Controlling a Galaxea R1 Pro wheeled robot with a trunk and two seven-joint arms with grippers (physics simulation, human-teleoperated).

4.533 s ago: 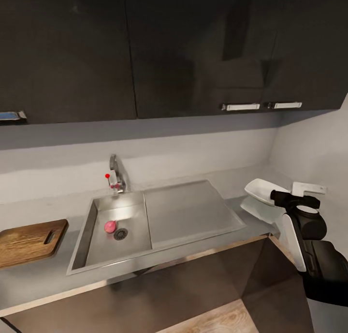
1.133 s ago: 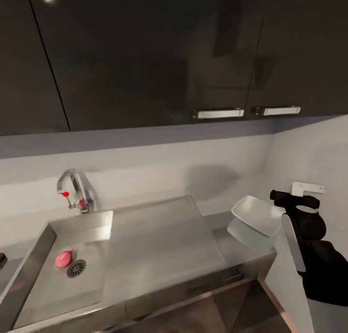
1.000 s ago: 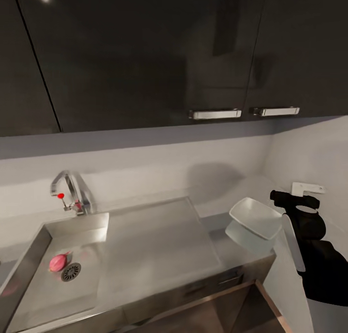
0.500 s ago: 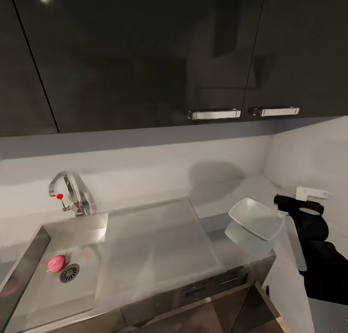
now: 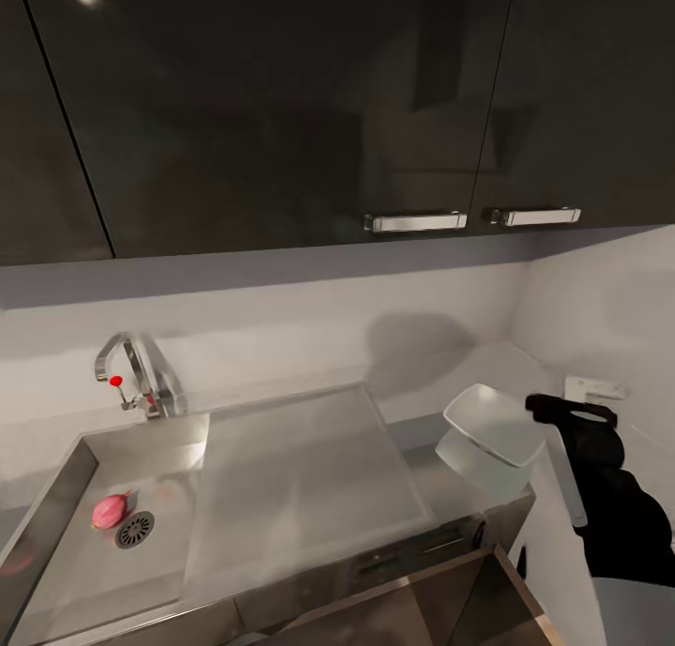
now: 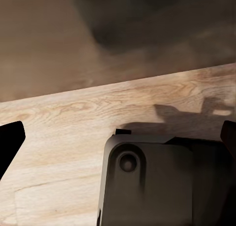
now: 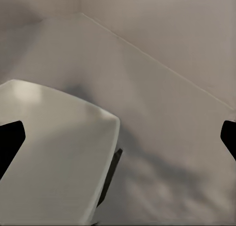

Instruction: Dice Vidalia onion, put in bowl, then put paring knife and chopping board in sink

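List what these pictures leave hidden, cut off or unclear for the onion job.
- Sink: head view, its left and near edges are cut off by the frame.
- Bowl: head view, the right arm covers its far right corner; right wrist view, only part of it fits the frame.
- Left gripper: left wrist view, just dark fingertips at the frame sides.
- Vidalia onion: head view, small, surface detail unreadable.

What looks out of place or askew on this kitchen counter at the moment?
The white squarish bowl sits tilted near the countertop's right end, one rim raised. The small pinkish-red onion lies in the grey steel sink beside the drain. Nothing is spilled.
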